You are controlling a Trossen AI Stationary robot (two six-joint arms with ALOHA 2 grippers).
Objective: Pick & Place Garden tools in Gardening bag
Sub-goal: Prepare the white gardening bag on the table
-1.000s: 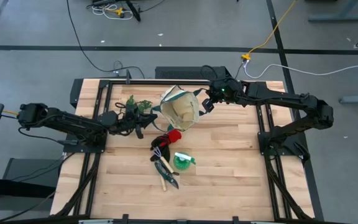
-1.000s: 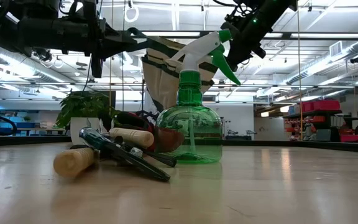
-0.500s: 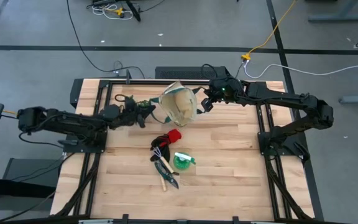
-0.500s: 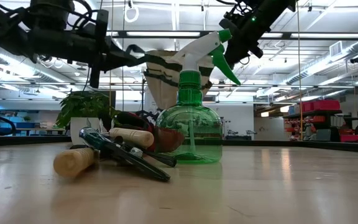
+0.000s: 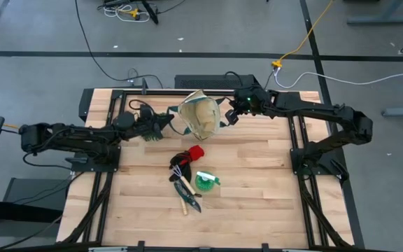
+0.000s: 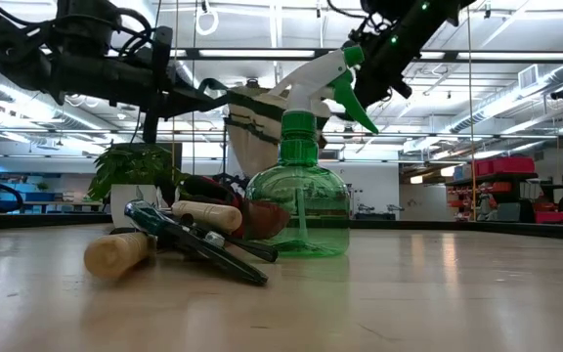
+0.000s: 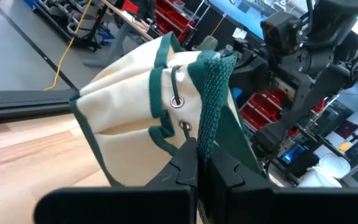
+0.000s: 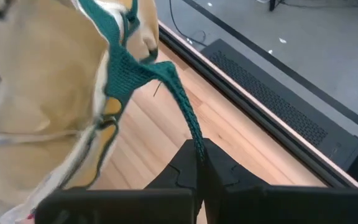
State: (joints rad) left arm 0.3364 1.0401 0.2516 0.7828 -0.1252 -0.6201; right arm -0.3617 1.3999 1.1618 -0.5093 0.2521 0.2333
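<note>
Both grippers held the bag [image 5: 200,117] up between them near the table's far edge, the left gripper [image 7: 199,163] and right gripper [image 8: 200,163] each clamped on a green handle. Bare wood lay around the tools [image 5: 191,178] heaped nearer the front; both the high and low views revealed a spray bottle [image 6: 298,200].

No readable text, labels, brands or numbers in any of my views. I checked the beige canvas bag with dark green trim [image 7: 135,118], the translucent green plastic spray bottle [image 6: 298,207] and the red storage bins in the background [image 7: 185,15]: nothing legible on them.
</note>
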